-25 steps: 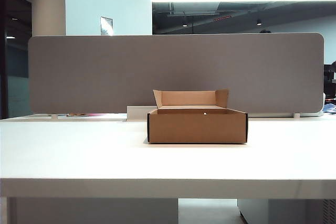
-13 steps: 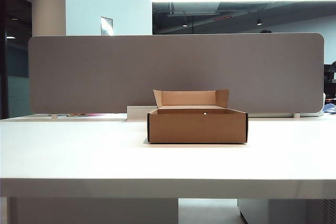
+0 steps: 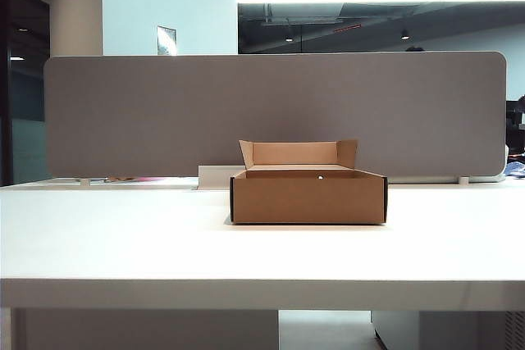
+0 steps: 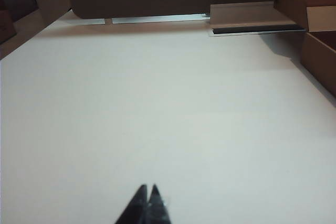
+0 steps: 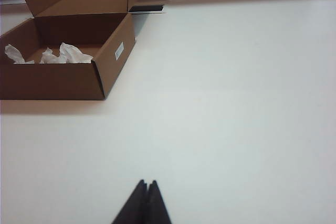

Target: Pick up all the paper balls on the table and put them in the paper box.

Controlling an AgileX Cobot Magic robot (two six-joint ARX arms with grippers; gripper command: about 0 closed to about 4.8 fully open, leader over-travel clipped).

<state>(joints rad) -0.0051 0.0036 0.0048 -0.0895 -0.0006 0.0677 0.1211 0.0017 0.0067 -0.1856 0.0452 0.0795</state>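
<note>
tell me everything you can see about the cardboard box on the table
The paper box is a shallow rectangular tray of plain brown cardboard with black front corner edges, an upright rear flap with two small side flaps, and a small white label on one side wall. It sits flat and open on the white table, near the middle, in front of the grey divider. The right wrist view shows crumpled white paper balls inside it. Neither gripper touches it.
</note>
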